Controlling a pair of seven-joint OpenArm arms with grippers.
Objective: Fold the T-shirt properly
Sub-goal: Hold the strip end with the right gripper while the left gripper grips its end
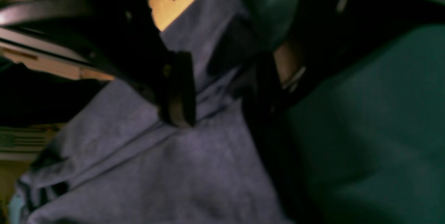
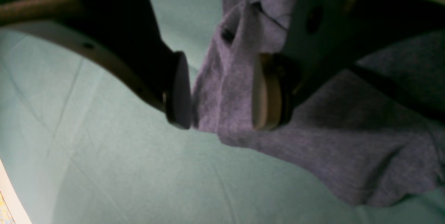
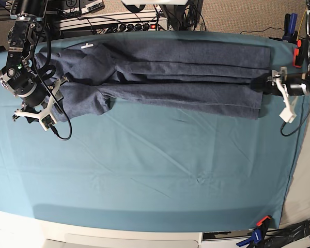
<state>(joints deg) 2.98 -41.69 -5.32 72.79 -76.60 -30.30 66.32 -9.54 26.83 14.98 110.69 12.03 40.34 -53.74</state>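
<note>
The slate-blue T-shirt (image 3: 170, 72) lies stretched in a long, lengthwise-folded band across the back of the table. My right gripper (image 3: 57, 98) is at its left end. In the right wrist view the gripper (image 2: 222, 92) is part open and empty, with the shirt (image 2: 347, 140) beyond its pads. My left gripper (image 3: 266, 85) is at the shirt's right end. In the left wrist view the gripper (image 1: 224, 92) has folds of the shirt (image 1: 174, 168) beyond its fingers. No lettering shows.
The teal table cloth (image 3: 155, 165) covers the table in front of the shirt. Cables and a power strip (image 3: 119, 23) lie behind the back edge. A clamp (image 3: 258, 235) sits at the front right corner. The table's right edge is close to my left arm.
</note>
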